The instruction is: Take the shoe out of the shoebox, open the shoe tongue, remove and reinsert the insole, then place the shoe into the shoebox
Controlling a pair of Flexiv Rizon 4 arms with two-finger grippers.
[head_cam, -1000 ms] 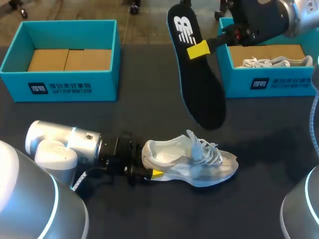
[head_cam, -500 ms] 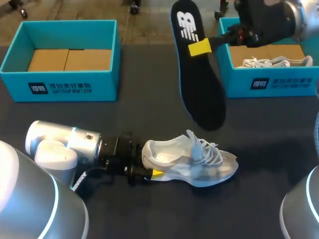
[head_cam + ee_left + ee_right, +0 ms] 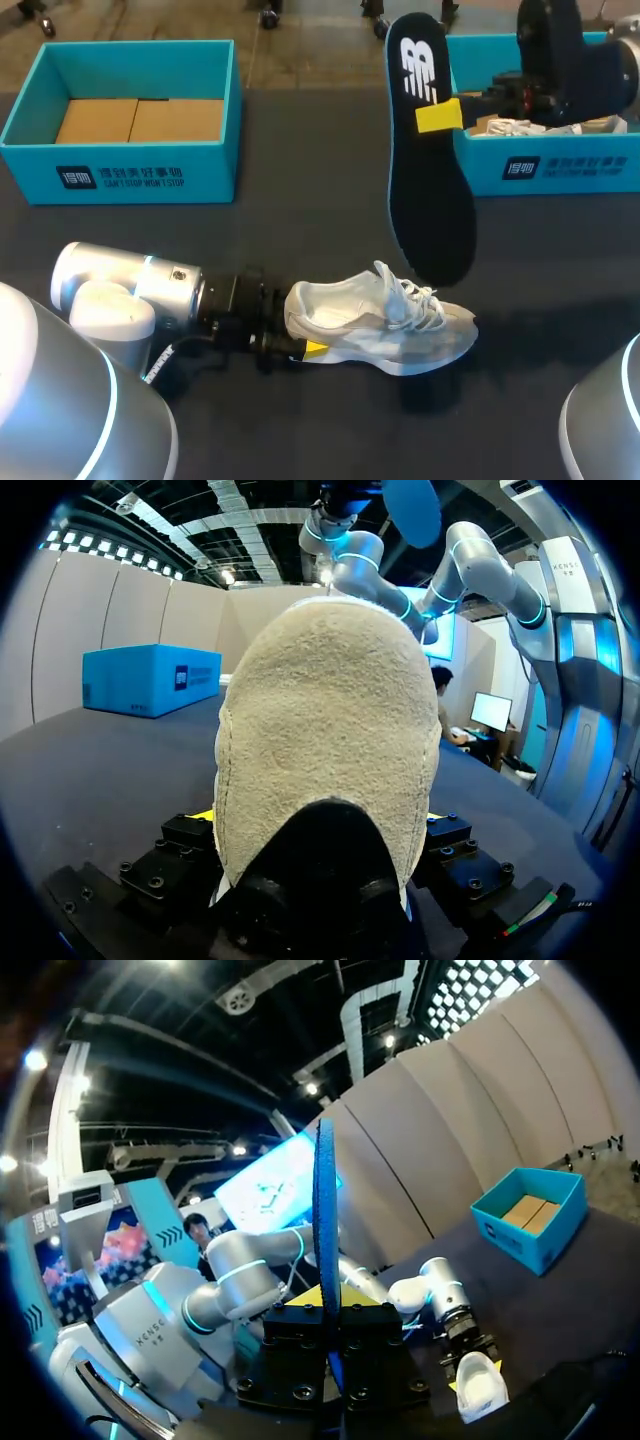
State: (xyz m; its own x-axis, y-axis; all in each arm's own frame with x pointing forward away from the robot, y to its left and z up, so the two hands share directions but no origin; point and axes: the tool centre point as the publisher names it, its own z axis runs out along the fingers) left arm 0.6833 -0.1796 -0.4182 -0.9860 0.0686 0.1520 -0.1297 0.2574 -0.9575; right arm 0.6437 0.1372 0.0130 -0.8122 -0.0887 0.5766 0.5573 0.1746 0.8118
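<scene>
Insole (image 3: 432, 190) shifted right, pinched in right gripper (image 3: 438, 116) above shoe (image 3: 385, 325), left gripper (image 3: 308, 348) clamping its heel

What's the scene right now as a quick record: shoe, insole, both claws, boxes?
shoe: upright on the table, heel at left claw
insole: out of shoe, held up above the table
left claw: shut on shoe heel
right claw: shut on insole
left box: cardboard floor showing
right box: second shoe inside
</scene>
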